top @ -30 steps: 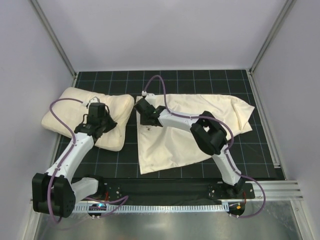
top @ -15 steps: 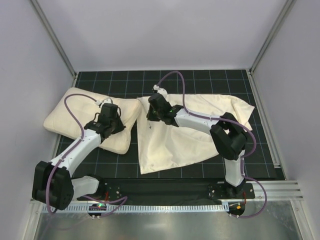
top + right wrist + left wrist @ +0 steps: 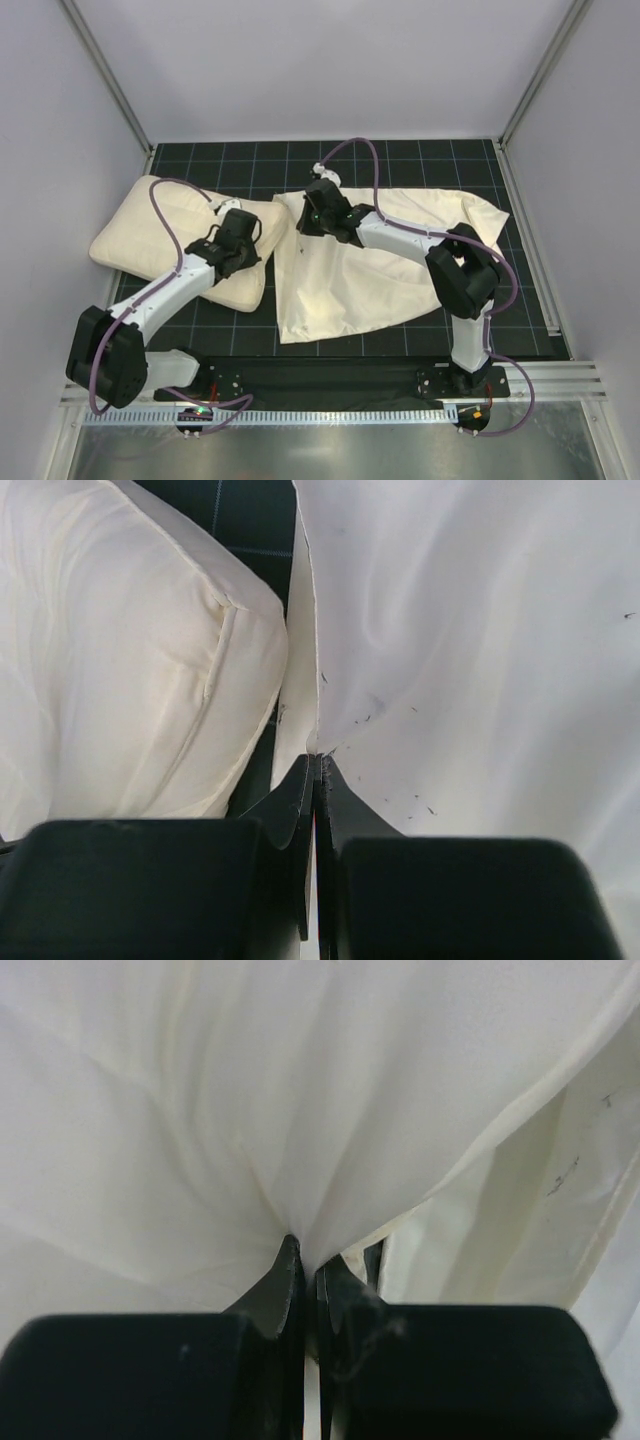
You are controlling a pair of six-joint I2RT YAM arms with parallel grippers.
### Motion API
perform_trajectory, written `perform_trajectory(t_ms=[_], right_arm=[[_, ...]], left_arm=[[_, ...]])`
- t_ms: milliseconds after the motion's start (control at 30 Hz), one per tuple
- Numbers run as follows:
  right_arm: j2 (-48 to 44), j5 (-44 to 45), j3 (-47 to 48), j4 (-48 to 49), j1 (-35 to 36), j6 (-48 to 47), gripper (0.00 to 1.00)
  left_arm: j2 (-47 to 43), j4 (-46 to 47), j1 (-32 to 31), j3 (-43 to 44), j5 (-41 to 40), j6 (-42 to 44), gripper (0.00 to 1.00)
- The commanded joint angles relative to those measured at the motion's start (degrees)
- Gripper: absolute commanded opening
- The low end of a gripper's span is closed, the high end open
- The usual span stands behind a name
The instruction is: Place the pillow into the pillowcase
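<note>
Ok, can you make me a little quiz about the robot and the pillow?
1. True or false: the pillow is already inside the pillowcase.
2. Which one pinches the pillowcase edge? A: the left gripper. B: the right gripper.
3. Fill the gap: seen from the top, the pillow lies to the ____ of the pillowcase.
Key: 1 false; 2 B; 3 left.

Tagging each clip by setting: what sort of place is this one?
Probably a lab robot cell, not a home: plain pale walls on aluminium posts, a black gridded mat, two bolted-down arms. The pillow and pillowcase are the only household things.
</note>
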Motion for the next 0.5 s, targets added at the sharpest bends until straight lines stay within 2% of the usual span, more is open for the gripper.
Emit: perform_trajectory(t_ms=[0,167,467], right_arm=[[-3.3,-1.1,3.3,1.8,-0.6,-1.1,0.04],[-2.1,-1.8,9.0,-1.6,-0.8,-3.1,0.04],[-2.6,-4.7,11.6,-2.4,-0.7,-3.9,0.04]], left_arm=[[1.0,-1.5,-2.0,3.0,-1.2,0.9,0.00],[2.2,-3.4,-4.4,4.4,-2.5,1.5,0.00],[5.4,-6.5,-7.3,8.4,-2.7,3.3,0.00]])
